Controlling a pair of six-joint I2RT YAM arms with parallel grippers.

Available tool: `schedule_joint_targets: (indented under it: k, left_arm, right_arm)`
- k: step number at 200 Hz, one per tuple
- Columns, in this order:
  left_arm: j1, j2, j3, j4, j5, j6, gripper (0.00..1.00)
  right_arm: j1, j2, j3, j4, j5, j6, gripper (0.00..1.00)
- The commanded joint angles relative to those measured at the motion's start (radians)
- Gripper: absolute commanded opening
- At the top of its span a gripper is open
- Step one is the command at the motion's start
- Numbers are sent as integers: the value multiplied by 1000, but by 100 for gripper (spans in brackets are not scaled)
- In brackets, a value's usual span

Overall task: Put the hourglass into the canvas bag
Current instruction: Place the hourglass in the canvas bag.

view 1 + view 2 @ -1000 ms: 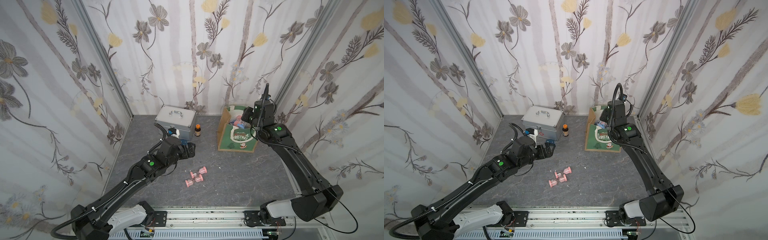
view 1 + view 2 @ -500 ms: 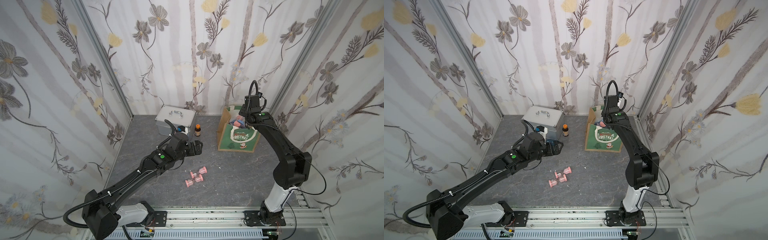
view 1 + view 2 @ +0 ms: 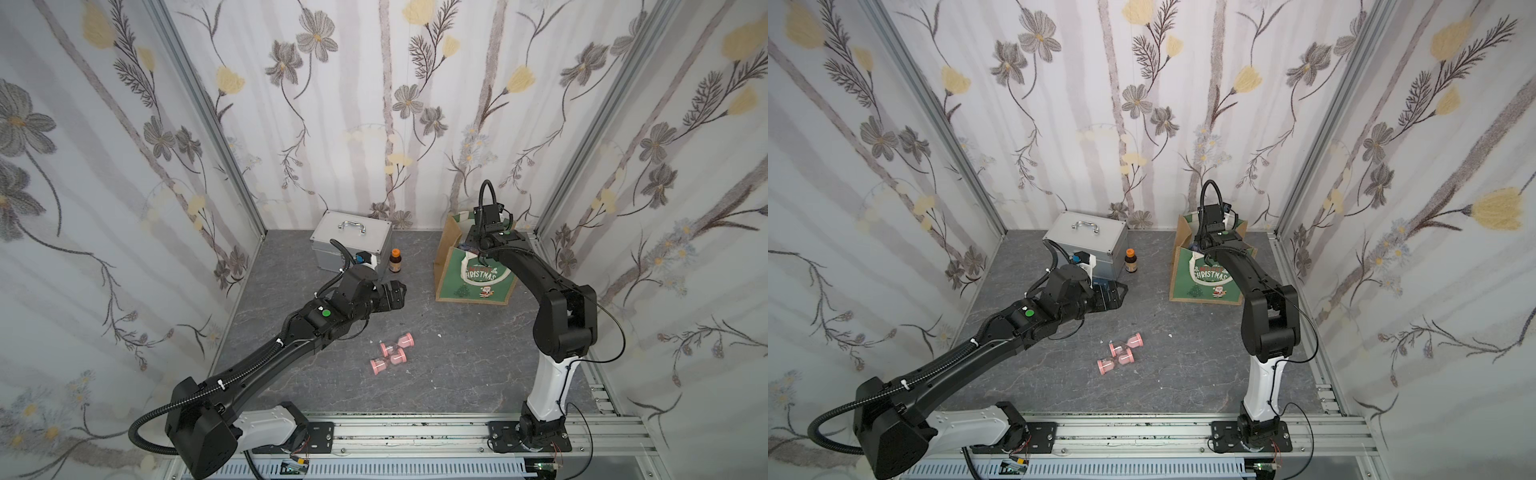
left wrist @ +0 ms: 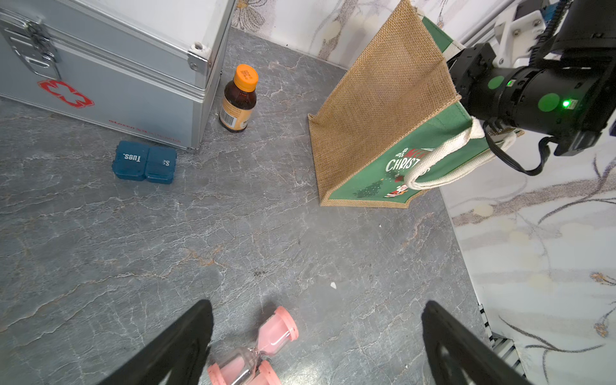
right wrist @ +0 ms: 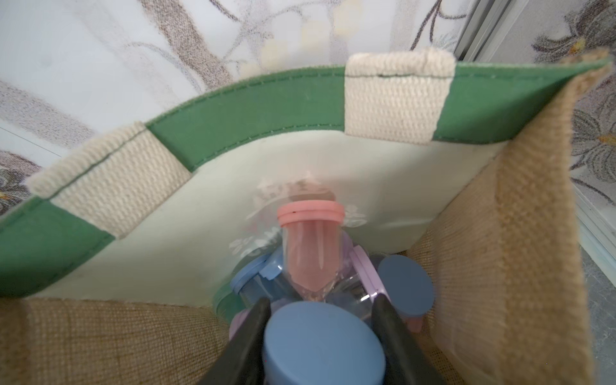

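Note:
The canvas bag (image 3: 478,282) (image 3: 1200,286) stands at the back right, tan jute with a green "CHRISTMAS" front. My right gripper (image 5: 321,301) is down inside it, its fingers on both sides of a blue-capped hourglass. A pink hourglass (image 5: 311,246) lies just ahead, beyond the fingertips, and its far end is blurred. Blue and lilac hourglass caps (image 5: 323,346) fill the bag's bottom. In both top views the bag and wrist hide this gripper. My left gripper (image 3: 395,293) (image 4: 316,303) hangs open over the floor, empty. Pink hourglasses (image 3: 392,353) (image 4: 266,336) lie below and in front of it.
A silver metal case (image 3: 353,241) stands at the back. Beside it are a brown bottle with an orange cap (image 3: 395,261) and a blue pill box (image 4: 145,161). Flowered walls close in the back and both sides.
The right arm has folded up and its gripper has sunk into the bag, with the fingers now around a blue-capped hourglass. My left gripper has reached forward and to the right.

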Motion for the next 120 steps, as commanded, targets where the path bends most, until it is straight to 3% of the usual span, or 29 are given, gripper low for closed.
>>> schedule_joint_targets:
  k: [1,64,120]
  left_arm:
    - [2,-6,1,27,-5,-2,100]
    - [2,-40,-3,5,-15,1,100]
    - [4,-129,-52,-64,-74,11,100]
  right_arm:
    - [-1,-48,-3,34,-13,17,57]
    - [24,-245,-40,42,-100,-12,78]
    - [180,-419,-131,-12,-145,-59,85]
